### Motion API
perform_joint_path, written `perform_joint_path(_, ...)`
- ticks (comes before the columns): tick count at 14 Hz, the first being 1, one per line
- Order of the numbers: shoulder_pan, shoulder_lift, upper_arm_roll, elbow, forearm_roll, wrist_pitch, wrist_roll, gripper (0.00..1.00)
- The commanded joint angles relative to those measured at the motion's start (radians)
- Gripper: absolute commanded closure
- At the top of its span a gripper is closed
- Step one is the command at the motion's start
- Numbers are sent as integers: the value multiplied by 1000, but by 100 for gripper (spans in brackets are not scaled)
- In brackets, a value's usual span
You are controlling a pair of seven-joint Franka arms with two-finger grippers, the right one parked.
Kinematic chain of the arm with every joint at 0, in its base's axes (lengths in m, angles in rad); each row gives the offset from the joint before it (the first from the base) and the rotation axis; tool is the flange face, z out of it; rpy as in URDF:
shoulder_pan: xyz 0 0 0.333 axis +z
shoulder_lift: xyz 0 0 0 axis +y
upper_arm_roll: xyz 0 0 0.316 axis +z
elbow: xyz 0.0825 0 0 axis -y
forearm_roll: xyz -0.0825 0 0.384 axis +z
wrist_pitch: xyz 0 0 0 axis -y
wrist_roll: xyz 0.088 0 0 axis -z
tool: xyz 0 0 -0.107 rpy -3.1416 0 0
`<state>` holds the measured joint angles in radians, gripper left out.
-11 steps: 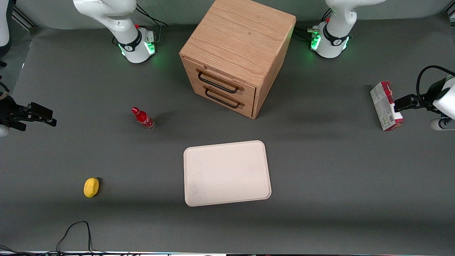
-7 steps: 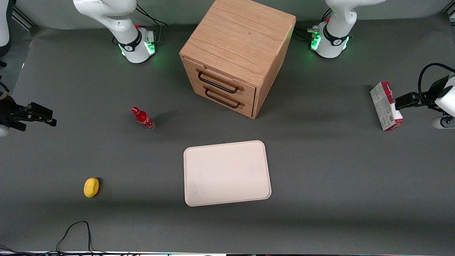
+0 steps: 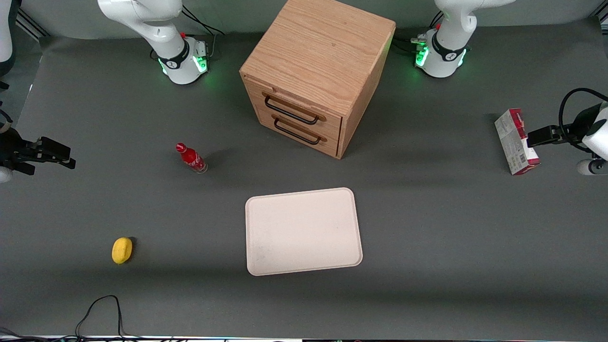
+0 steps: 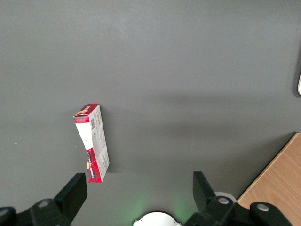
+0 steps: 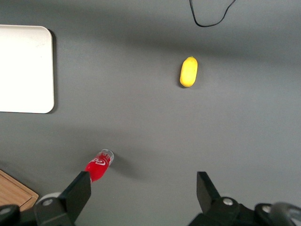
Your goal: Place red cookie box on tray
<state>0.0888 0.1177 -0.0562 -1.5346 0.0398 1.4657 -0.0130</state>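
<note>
One gripper (image 3: 536, 137) — seemingly barely higher — beside red cookie box (image 3: 516, 141).

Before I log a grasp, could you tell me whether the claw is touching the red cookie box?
Apart. In the left wrist view, the open claw shows bare table between its fingers and the red cookie box.

Wooden cabinet (image 3: 316, 76), red bottle (image 3: 191, 158) (upright), yellow lemon (image 3: 122, 250).

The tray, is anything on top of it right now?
Nothing lies on the tray. The red cookie box stands on the table toward the working arm's end, and the open gripper hovers above it.
</note>
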Motion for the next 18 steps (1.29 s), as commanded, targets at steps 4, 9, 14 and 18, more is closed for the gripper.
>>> perform_joint_path(4, 80, 4, 13, 5, 6, -21, -2, 0)
perform_joint_path(9, 307, -29, 13, -71, 2, 16, 232, 1)
perform_joint_path(14, 362, -49, 15, -133, 5, 70, 274, 1)
perform_joint_path(18, 364, -125, 15, -306, 5, 183, 274, 1)
